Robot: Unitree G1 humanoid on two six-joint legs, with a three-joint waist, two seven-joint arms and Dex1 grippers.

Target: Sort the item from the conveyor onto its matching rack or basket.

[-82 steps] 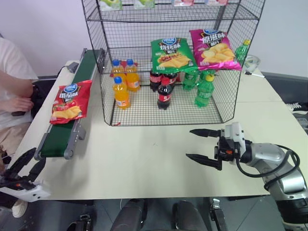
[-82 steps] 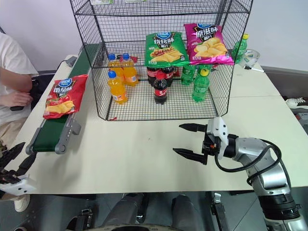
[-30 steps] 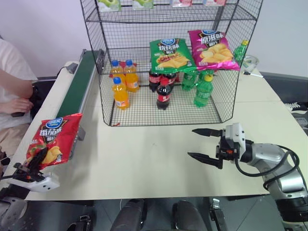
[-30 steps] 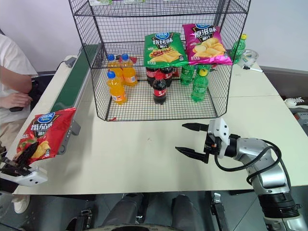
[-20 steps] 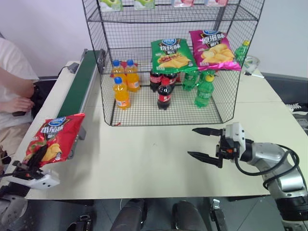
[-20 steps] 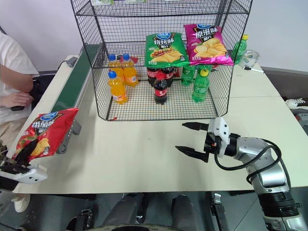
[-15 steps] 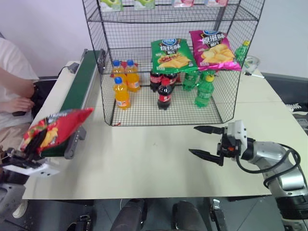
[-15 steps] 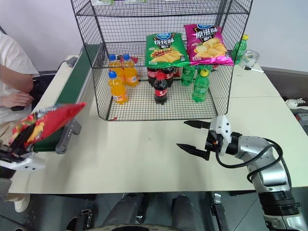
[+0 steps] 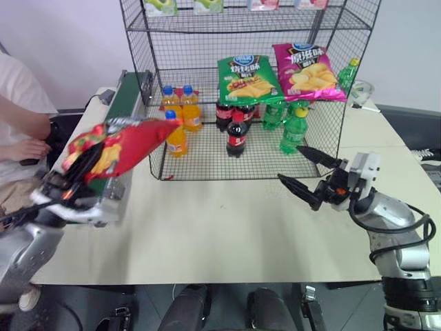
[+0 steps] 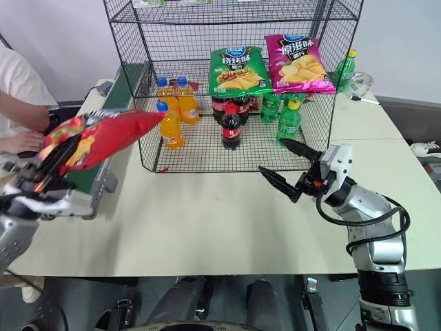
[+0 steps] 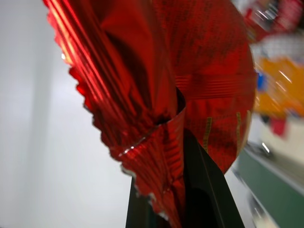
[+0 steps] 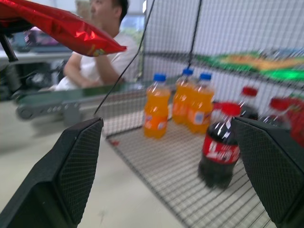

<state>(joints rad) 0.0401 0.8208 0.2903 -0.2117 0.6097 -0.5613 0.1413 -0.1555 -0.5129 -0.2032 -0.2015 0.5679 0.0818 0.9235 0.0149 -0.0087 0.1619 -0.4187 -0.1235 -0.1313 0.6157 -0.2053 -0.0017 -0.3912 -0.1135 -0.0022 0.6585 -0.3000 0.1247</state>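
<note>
The red crisp bag [image 9: 127,143] is blurry, its logo turned away. The left gripper [image 9: 69,181] pinches it, higher now at middle left than a second ago. The right gripper [image 9: 303,172] gapes wide, middle right.

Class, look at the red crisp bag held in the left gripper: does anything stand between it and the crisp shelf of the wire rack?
Nothing visible does. The red crisp bag hangs beside the rack, whose front looks open, with free shelf left of the green bag.
</note>
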